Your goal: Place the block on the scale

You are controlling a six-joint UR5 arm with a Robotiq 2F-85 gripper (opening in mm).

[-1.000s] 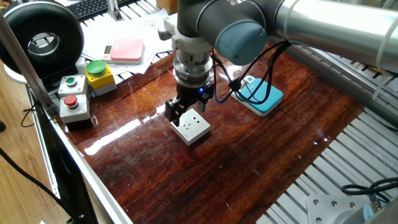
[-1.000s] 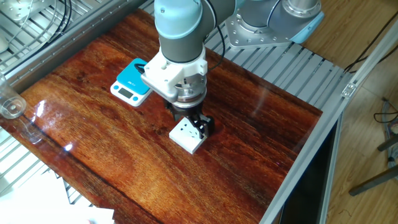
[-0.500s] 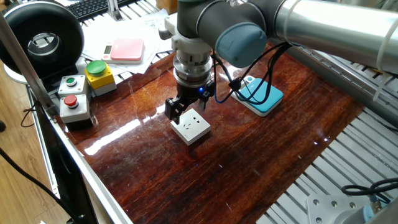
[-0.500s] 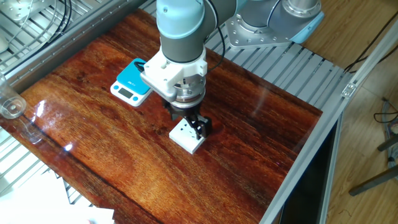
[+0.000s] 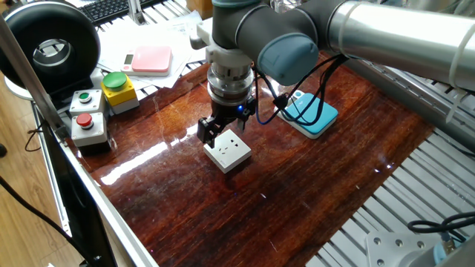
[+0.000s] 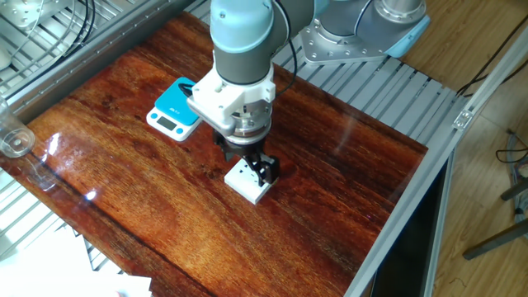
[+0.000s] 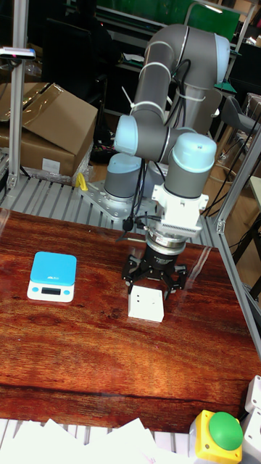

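Observation:
The block (image 5: pixel 228 150), white and flat with socket slots on top, lies on the wooden table. It also shows as the block (image 6: pixel 247 181) and the block (image 7: pixel 146 304). My gripper (image 5: pixel 227 132) hangs right over it, pointing down, open, its dark fingers spread at about the block's width. I cannot tell whether the fingers touch it. The same gripper (image 6: pixel 247 162) and gripper (image 7: pixel 154 280) sit low at the block's edge. The teal scale (image 5: pixel 312 113) rests apart from it, with nothing on top, as do the scale (image 6: pixel 176 107) and scale (image 7: pixel 52 275).
A pink-topped scale (image 5: pixel 152 59) lies on papers at the back. A grey button box (image 5: pixel 89 119) and a yellow box with a green button (image 5: pixel 119 90) stand near the table's left edge. A black reel (image 5: pixel 52 44) stands behind them. Cables run past the teal scale.
The gripper has shifted and turned very slightly over the block, staying open. The block and the scale have stayed in place.

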